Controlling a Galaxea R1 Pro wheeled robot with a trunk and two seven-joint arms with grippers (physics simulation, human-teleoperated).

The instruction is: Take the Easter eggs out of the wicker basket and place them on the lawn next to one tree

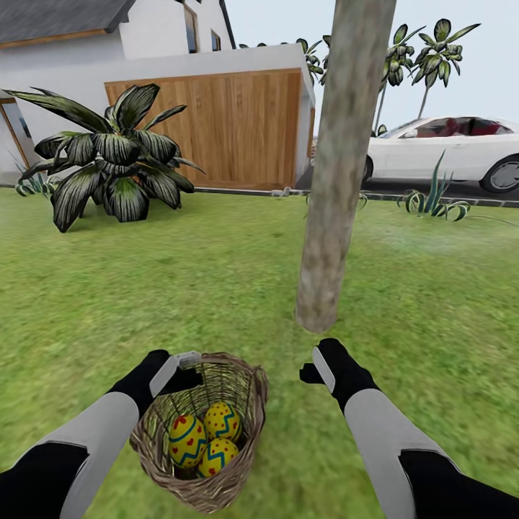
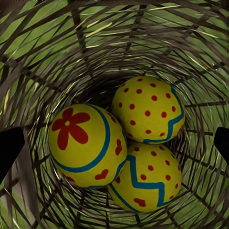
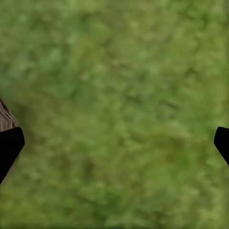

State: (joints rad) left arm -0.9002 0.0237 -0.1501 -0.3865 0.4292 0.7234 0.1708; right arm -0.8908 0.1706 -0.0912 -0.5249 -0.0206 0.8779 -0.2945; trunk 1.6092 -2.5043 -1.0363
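The wicker basket stands on the lawn just in front of me, holding three yellow Easter eggs. My left gripper hovers open over the basket's far rim. The left wrist view looks straight down into the basket at a red-flower egg, a dotted egg and a zigzag egg, with the left gripper spread wide. My right gripper is open above bare grass near the foot of the tree, and the basket's side edges into the right wrist view.
A large dark-leaved plant grows at the far left of the lawn. Behind it are a house with a wooden garage door, a white car on the road and palm trees. Open grass spreads around the trunk.
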